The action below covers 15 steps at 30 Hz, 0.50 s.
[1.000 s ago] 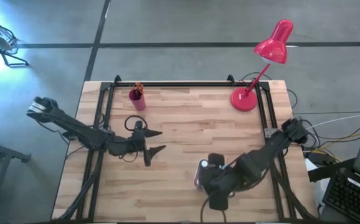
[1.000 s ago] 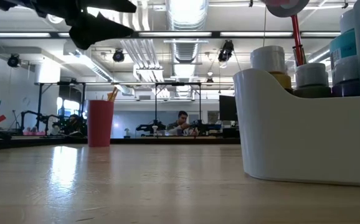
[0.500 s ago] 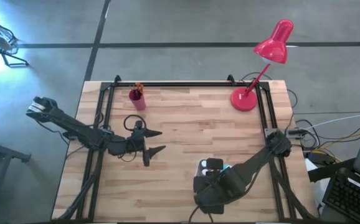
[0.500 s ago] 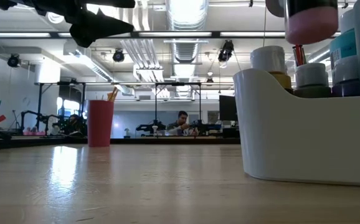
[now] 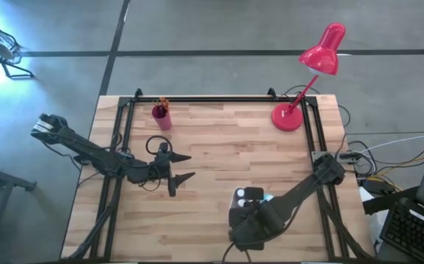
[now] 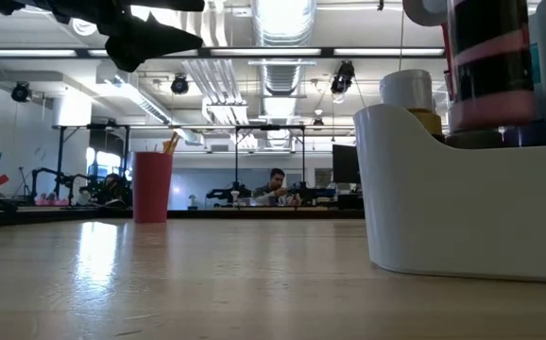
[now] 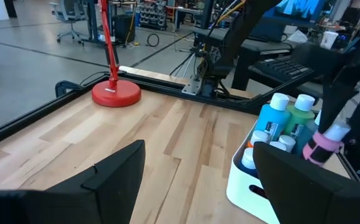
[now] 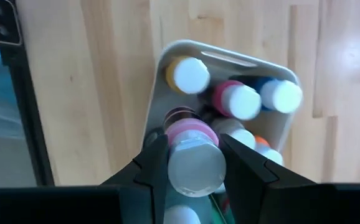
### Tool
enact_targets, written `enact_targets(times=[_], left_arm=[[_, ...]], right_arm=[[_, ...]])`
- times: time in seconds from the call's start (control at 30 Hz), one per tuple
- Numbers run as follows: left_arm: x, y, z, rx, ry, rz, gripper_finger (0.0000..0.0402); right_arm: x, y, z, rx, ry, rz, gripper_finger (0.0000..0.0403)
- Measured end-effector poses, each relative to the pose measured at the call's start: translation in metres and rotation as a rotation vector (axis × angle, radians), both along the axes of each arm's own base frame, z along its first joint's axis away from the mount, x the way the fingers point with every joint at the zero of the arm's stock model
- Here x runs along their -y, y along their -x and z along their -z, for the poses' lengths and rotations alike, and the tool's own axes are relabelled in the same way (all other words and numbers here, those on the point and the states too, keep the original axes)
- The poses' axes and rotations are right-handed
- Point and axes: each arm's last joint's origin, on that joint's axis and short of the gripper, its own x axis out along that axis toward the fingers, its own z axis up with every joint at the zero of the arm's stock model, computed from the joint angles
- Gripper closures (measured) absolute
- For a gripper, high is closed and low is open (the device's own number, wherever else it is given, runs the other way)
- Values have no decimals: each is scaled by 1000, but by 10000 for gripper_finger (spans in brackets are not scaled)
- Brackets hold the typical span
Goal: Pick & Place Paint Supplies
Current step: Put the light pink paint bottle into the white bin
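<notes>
The right pincer [image 8: 192, 171] is pinching a pink paint bottle [image 8: 194, 158] just above the white caddy [image 8: 161, 93] of paint bottles [image 8: 242, 99] near the table's [image 5: 227, 158] front edge, while the left pincer [image 5: 181, 166] is hovering spread, well apart.

Red desk lamp [image 5: 307, 81], red cup [image 5: 161, 117]
</notes>
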Motion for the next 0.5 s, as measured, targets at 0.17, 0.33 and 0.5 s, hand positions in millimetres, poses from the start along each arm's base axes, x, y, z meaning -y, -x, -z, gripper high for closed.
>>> enact_targets(times=[0.17, 0.33, 0.5], left_arm=[[0, 0, 0, 1, 1, 0, 99], [0, 0, 0, 0, 1, 0, 99], [0, 0, 0, 1, 1, 0, 99]], right_arm=[[-2, -2, 12, 32, -31, -22, 292], [3, 5, 25, 20, -31, -12, 292], [11, 9, 28, 90, -80, 9, 292]])
